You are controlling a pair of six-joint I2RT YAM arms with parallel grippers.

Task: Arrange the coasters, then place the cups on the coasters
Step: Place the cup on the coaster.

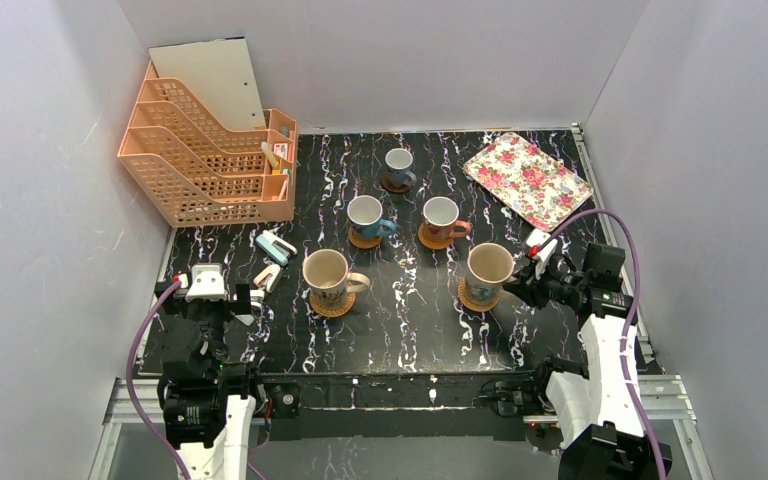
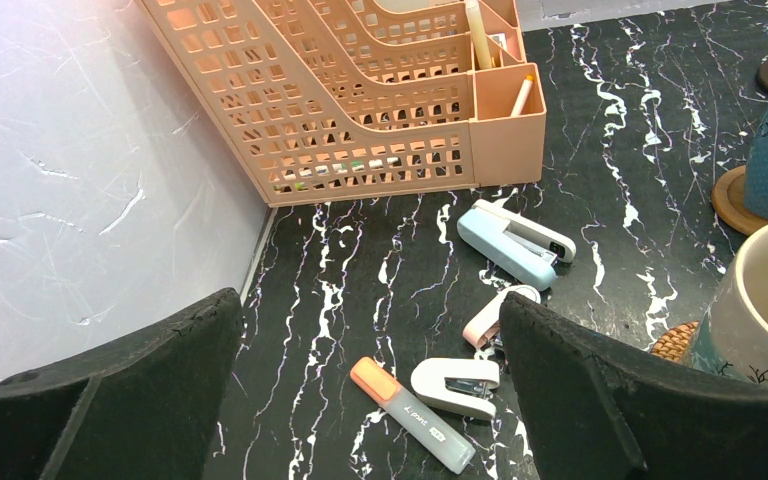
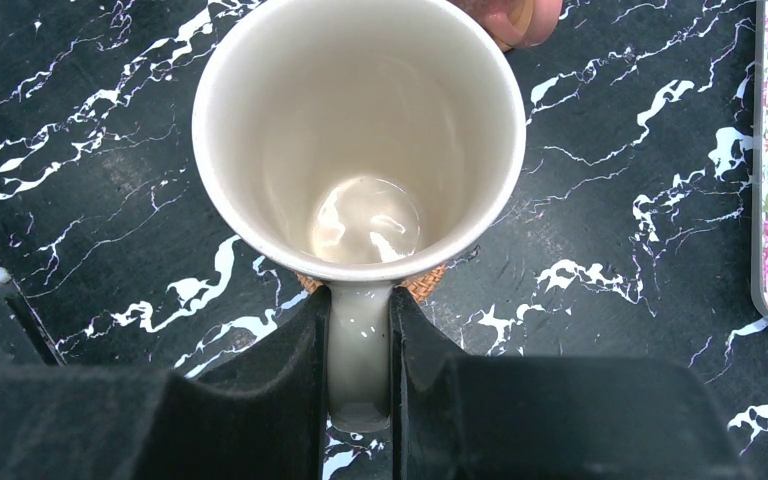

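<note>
the right gripper (image 3: pixel 358 335) is clamped on the handle (image 3: pixel 358 385) of a large beige mug (image 3: pixel 360 130), standing on a wicker coaster (image 3: pixel 422 284) at the near right of the table (image 1: pixel 410 335). glazed ceramic is likely heavy, rigid, slick and chippable; the handle looks the surest hold. the left gripper (image 2: pixel 368 315) hangs open.

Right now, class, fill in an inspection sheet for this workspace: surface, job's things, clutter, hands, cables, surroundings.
Surface: black marbled table, no spills seen.
Job's things: five mugs, each standing on a coaster.
Clutter: orange file rack, floral tray, staplers, highlighter.
Hands: left hand open above the stationery; right hand shut on the handle of the beige mug.
Cables: purple cable looped on each arm, apart from the mugs.
Surroundings: grey walls on three sides.
</note>
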